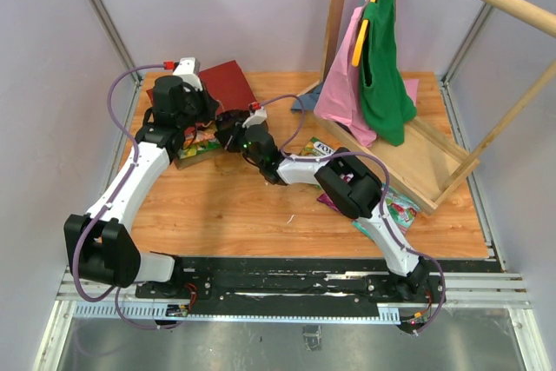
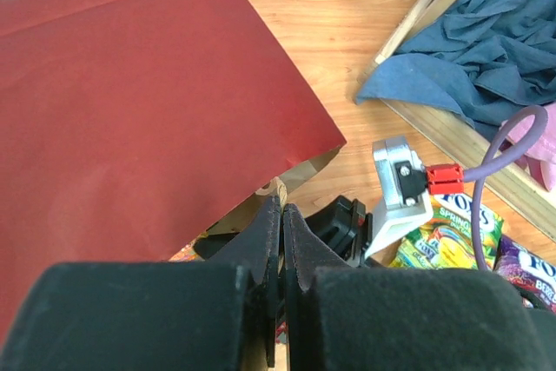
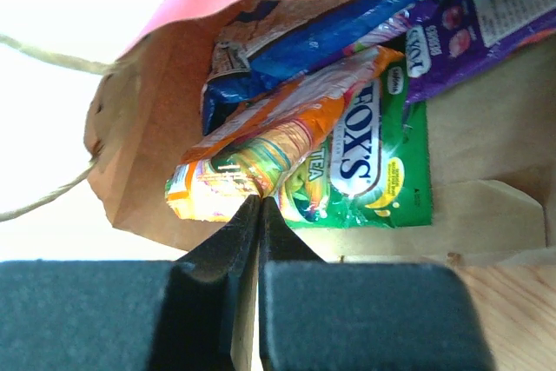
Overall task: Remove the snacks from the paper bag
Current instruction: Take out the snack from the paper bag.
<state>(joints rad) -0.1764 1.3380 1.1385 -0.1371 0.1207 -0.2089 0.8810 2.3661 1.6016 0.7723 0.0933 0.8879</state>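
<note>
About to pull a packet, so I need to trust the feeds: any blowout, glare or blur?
Right wrist: upper left blown out white behind the twine handle; orange packet and paper bag interior sharp; right end effector a dark blur. Left wrist: bag sharp, left end effector blurred in the foreground. Top external: even light, no glare.

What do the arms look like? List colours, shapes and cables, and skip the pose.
The left arm and right arm have white links and bulky black joints. A purple cable loops along each, ending in a red plug. The left gripper and right gripper have two black fingers tapering to thin tips.
</note>
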